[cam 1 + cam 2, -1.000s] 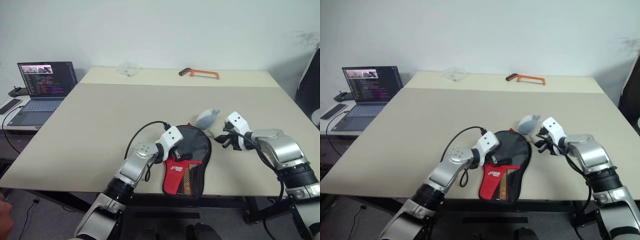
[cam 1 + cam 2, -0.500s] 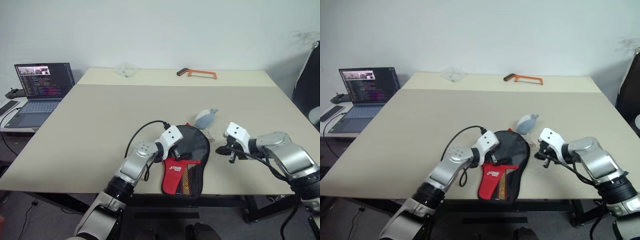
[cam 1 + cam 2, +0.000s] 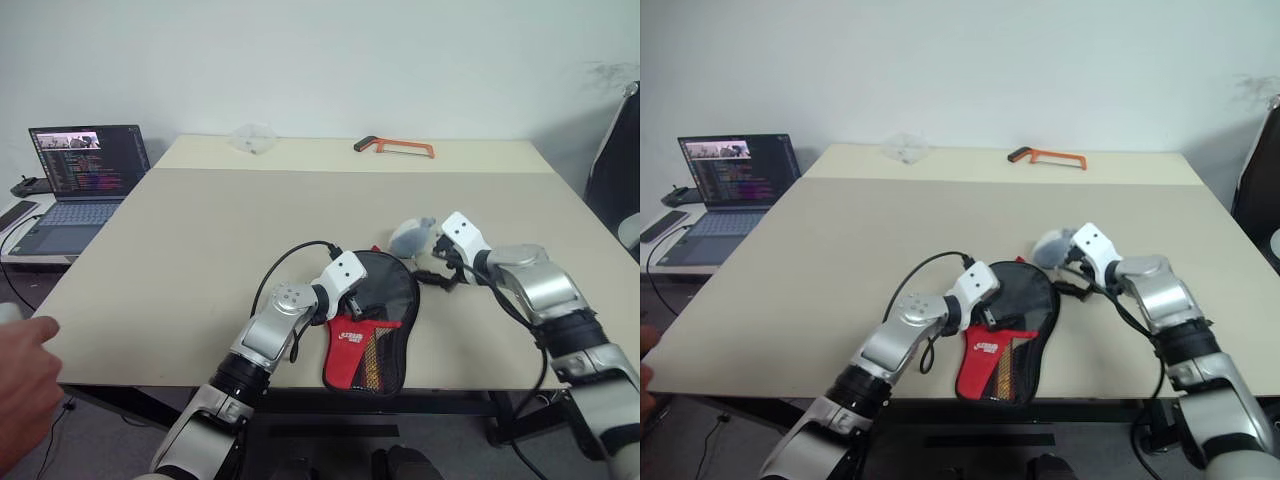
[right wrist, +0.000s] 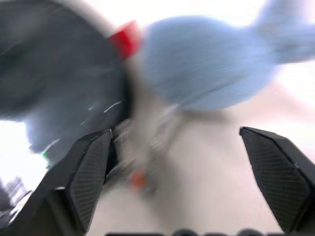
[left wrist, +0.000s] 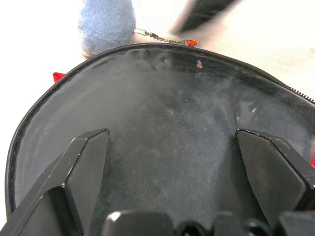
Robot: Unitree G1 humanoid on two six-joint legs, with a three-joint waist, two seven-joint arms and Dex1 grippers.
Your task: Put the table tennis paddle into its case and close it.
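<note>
The right gripper (image 3: pixel 437 262) has just sprung its fingers wide beside the case (image 3: pixel 375 315). The left gripper (image 5: pixel 172 182) hovers wide over it; zip likely unfinished

**Table layout, near edge to far edge**

The case (image 3: pixel 372 320) is laid flat on the table (image 3: pixel 200 260) at its near edge, about mid-width. The left gripper (image 3: pixel 352 303) is placed over the case's left part. A plush toy (image 3: pixel 412 237) is set just behind the case's far right rim, with the right gripper (image 3: pixel 432 262) beside it on the right. A hacksaw (image 3: pixel 394 147) and a plastic bag (image 3: pixel 250 137) are found at the far edge, bag to the left. A laptop (image 3: pixel 75 180) is placed on a side surface left of the table. A person's hand (image 3: pixel 22 385) is seen at the near left, off the table.
</note>
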